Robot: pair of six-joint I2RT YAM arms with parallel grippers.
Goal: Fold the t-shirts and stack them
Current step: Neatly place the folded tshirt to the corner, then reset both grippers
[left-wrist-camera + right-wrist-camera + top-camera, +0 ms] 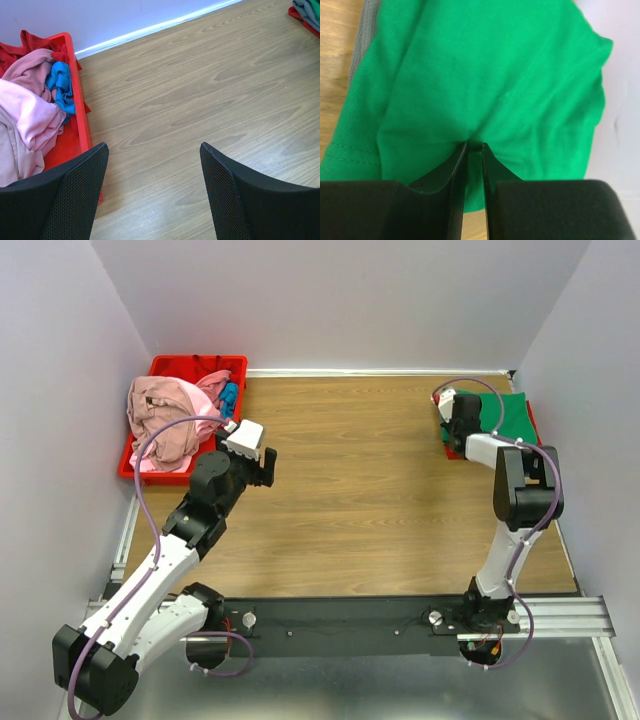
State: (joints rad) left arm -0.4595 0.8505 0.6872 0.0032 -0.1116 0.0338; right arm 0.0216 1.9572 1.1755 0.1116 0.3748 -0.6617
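A folded bright green t-shirt (505, 412) lies at the far right of the table, on top of a grey t-shirt (362, 35) whose edge shows at its left. My right gripper (474, 146) is shut on a pinch of the green cloth (485, 75), and creases run out from its tips. Crumpled pink t-shirts (165, 415) and a blue one (61, 85) are heaped in the red bin (195, 365) at the far left. Beside the bin, my left gripper (155, 190) hangs open over bare wood, holding nothing.
White walls close in the table on three sides. The right stack (307, 12) sits close to the right wall, with red cloth under it. The bin's long red side (82, 120) runs just left of my left fingers (75, 195).
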